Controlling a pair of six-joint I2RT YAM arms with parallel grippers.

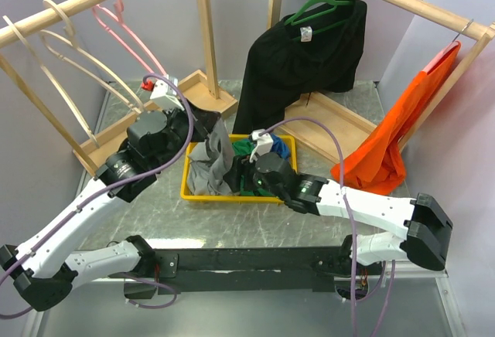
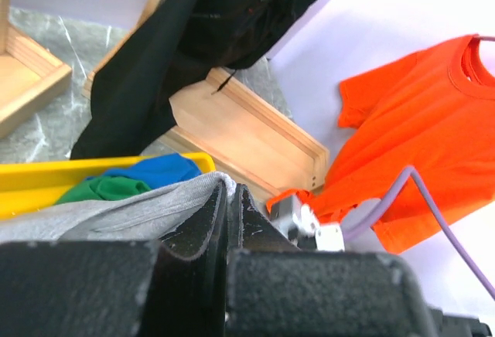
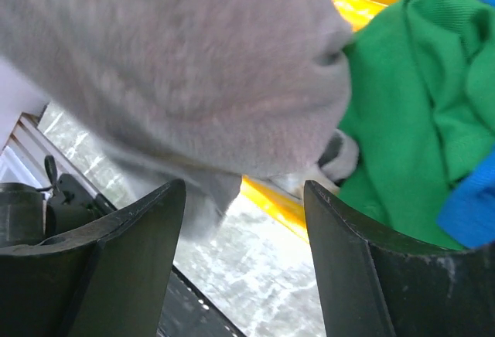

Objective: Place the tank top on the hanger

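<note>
The light-grey tank top (image 1: 210, 163) hangs partly lifted out of the yellow bin (image 1: 187, 192). My left gripper (image 1: 210, 128) is shut on its top edge, and the left wrist view shows the grey fabric (image 2: 116, 212) pinched between the closed jaws of the left gripper (image 2: 230, 192). My right gripper (image 1: 241, 173) sits low at the bin, just right of the hanging cloth. In its wrist view the right gripper (image 3: 244, 194) stands open, with the grey fabric (image 3: 193, 66) draped just beyond the fingertips (image 3: 147, 233) and nothing between them. The pink hanger (image 1: 116, 14) hangs on the left rail, apart from both grippers.
A green garment (image 3: 410, 120) and a blue one (image 2: 158, 171) lie in the bin. Cream hangers (image 1: 66, 51) hang beside the pink one. A black garment on a green hanger (image 1: 313, 8) and an orange garment (image 1: 402, 124) hang on the right rail. Wooden rack bases (image 1: 340, 124) flank the bin.
</note>
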